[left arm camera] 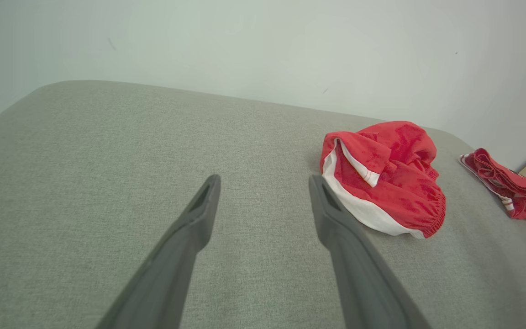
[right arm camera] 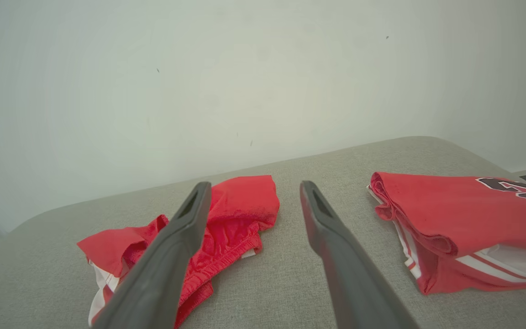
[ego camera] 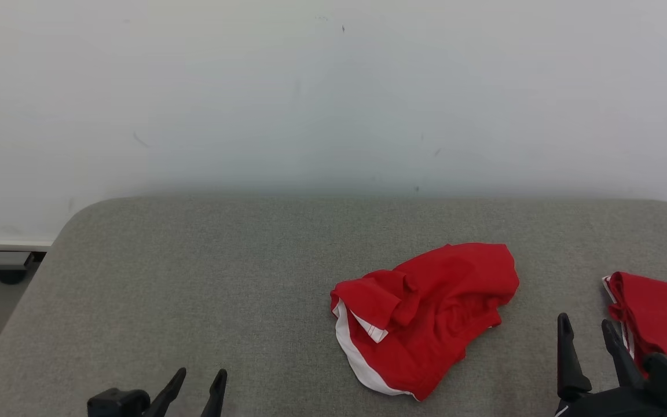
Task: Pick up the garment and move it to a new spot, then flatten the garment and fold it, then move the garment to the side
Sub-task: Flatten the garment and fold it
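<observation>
Garment: crumpled red shorts with white trim [ego camera: 426, 315], lying right of centre on grey fabric-covered table [ego camera: 194, 289].
Left claw [ego camera: 201, 373]: wide open, empty, well apart from shorts.
Right claw [ego camera: 586, 321]: wide open, empty, near shorts.
Progress: apparently nothing done; pickup, flattening, folding, moving aside remain.

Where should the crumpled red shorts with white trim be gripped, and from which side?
Probably the raised fold near the left end of the crumpled red shorts, from above with the open left gripper: that fold stands up, so the fingers can close around it.
</observation>
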Available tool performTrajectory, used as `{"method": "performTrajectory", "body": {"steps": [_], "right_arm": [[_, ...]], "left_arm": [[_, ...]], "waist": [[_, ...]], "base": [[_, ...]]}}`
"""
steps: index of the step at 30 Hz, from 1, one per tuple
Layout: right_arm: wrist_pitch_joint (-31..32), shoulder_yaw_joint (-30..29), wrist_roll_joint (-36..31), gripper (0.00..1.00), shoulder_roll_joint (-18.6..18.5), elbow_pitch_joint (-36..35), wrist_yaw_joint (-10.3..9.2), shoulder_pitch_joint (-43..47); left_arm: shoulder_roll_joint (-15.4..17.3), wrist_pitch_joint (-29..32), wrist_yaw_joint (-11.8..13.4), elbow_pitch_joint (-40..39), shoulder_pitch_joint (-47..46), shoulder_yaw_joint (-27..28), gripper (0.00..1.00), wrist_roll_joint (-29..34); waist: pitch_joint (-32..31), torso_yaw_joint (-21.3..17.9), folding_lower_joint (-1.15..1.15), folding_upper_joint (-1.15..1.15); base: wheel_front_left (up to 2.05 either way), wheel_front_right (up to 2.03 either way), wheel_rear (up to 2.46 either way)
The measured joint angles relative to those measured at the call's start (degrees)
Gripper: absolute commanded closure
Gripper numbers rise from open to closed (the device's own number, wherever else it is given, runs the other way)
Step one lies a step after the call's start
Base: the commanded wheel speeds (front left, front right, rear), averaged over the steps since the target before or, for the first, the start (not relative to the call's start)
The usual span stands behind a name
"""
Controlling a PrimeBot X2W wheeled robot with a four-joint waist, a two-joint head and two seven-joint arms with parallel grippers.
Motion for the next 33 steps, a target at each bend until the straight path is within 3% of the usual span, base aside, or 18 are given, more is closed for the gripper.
{"method": "performTrajectory", "body": {"steps": [6,7,11,12,13,14,16,22,25,26,27,29,33], "right_arm": [[1.3,1.7,-0.7,0.0,-1.2,-0.3,0.08,-1.1],[1.7,1.4,-0.9,0.0,-1.8,-1.2,0.08,-1.1],[2.1,1.1,-1.2,0.0,-2.7,-2.2,0.08,-1.1],[2.8,-0.4,-1.2,0.0,-3.3,-4.1,0.08,-1.1],[2.8,-1.0,-1.2,0.0,-3.3,-4.2,0.02,-1.2],[2.9,-0.5,-1.2,0.0,-2.9,-4.2,0.02,-2.6],[2.9,-0.4,-1.2,0.0,-2.8,-4.1,0.01,-2.8],[2.9,-0.3,-1.2,0.0,-2.7,-3.8,0.01,-3.3],[2.9,-0.2,-1.2,0.0,-2.4,-3.7,0.0,-3.4],[2.9,-0.1,-1.2,0.0,-2.3,-3.7,0.0,-3.4],[2.9,0.0,-1.2,0.0,-2.3,-3.7,0.0,-3.4],[2.9,0.0,-1.2,0.0,-2.3,-3.7,0.0,-3.4],[2.9,-0.2,-1.2,0.0,-2.3,-3.6,0.0,-3.4]], "left_arm": [[-3.6,5.8,-0.2,0.4,-2.5,-5.0,0.0,-0.1],[-6.3,7.6,-1.5,2.5,-5.7,-7.5,0.0,-0.1],[-9.8,9.6,-3.0,5.5,-8.7,-10.4,0.0,-0.1],[-13.6,13.1,-6.2,13.6,-16.6,-15.8,0.0,3.0],[-15.1,13.9,-7.2,17.6,-19.5,-17.3,0.0,3.9],[-15.4,14.3,-6.5,22.7,-21.0,-18.0,0.0,6.2],[-15.4,14.3,-5.5,25.5,-21.8,-18.6,0.0,7.7],[-16.8,14.3,-5.5,29.9,-23.2,-21.4,0.0,9.9],[-17.1,12.7,-3.6,33.8,-25.3,-21.3,0.0,10.7],[-17.1,12.4,-3.6,34.2,-25.4,-21.3,0.2,10.7],[-17.1,12.1,-3.6,34.5,-25.4,-21.3,0.51,10.7],[-17.2,11.9,-3.6,35.5,-25.4,-21.4,1.0,10.7],[-17.3,10.6,-3.6,36.7,-25.4,-21.5,1.0,10.3]], "waist": [[0.9,-4.6,0.0,0.01],[1.8,-7.7,0.0,0.01],[2.9,-11.2,0.0,0.01],[7.0,-16.6,0.0,0.01],[8.9,-17.3,0.0,0.01],[9.9,-17.4,0.01,0.01],[10.0,-17.1,0.0,0.01],[10.1,-16.4,0.0,0.0],[10.2,-15.7,0.0,0.0],[10.1,-15.7,0.0,0.0],[10.1,-15.6,0.0,0.0],[10.1,-15.6,0.0,0.0],[10.0,-15.3,0.0,0.0]], "base": [[0.0,0.0,0.0],[0.0,0.0,0.0],[0.0,0.0,0.0],[0.0,0.0,0.0],[0.0,0.0,0.0],[0.0,0.0,0.0],[0.0,0.0,0.0],[0.0,0.0,0.0],[0.0,0.0,0.0],[0.0,0.0,0.0],[0.0,0.0,0.0],[0.0,0.0,0.0],[0.0,0.0,0.0]]}}
